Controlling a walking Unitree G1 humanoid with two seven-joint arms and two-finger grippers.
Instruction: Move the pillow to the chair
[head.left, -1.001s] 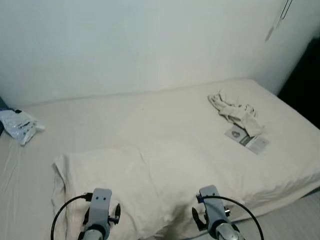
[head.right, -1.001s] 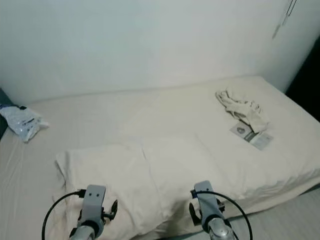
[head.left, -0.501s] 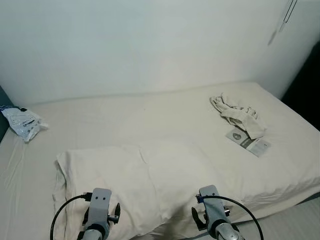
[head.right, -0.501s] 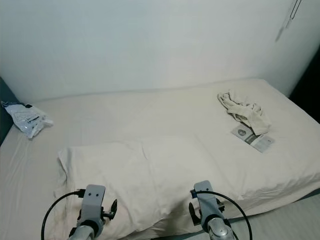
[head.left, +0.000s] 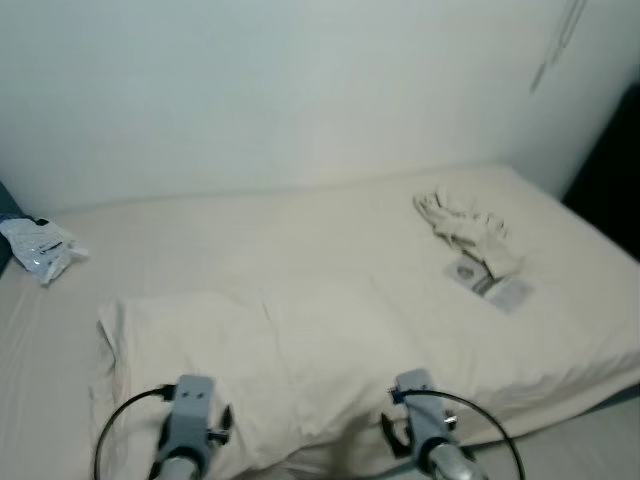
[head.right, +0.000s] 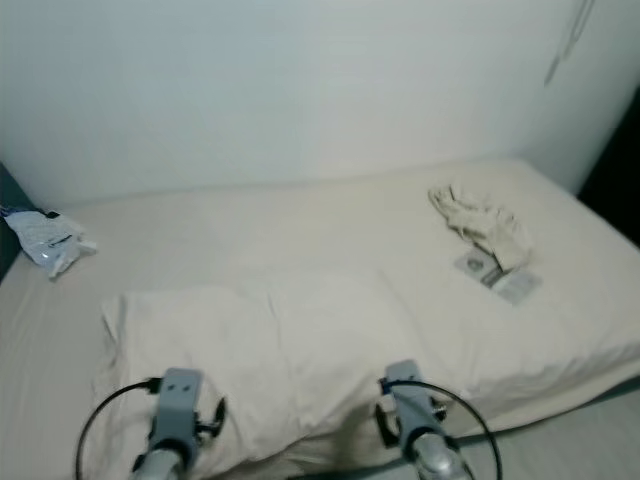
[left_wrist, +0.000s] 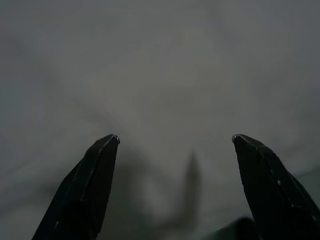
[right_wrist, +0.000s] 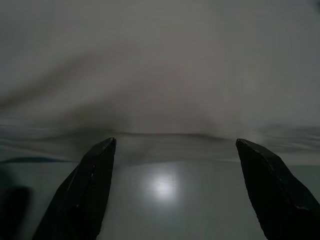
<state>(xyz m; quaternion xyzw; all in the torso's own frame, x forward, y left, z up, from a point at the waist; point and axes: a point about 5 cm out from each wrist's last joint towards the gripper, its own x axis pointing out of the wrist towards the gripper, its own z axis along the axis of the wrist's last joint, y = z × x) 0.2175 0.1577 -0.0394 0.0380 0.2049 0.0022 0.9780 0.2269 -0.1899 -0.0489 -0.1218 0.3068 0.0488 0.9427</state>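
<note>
Both tools spread wide, nothing held, poised for the pillow (head.left: 250, 360).
My left tool (left_wrist: 175, 142) and right tool (right_wrist: 175, 145) sit lower frame, flanking it on the bed (head.left: 330, 230).

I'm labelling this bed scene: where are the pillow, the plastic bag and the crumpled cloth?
pillow (head.left: 250, 355): left eye view, middle of its top.
plastic bag (head.left: 38, 248): left eye view, its centre.
crumpled cloth (head.right: 478, 222): right eye view, middle of the heap.

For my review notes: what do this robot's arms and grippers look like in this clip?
Both arms are silver-grey metal with blocky wrist housings. A thin black cable loops out from the left arm and another from the right arm, which also carries a small blue spot near its top. Each gripper, left gripper and right gripper, has two long black fingers tapering to points.
</note>
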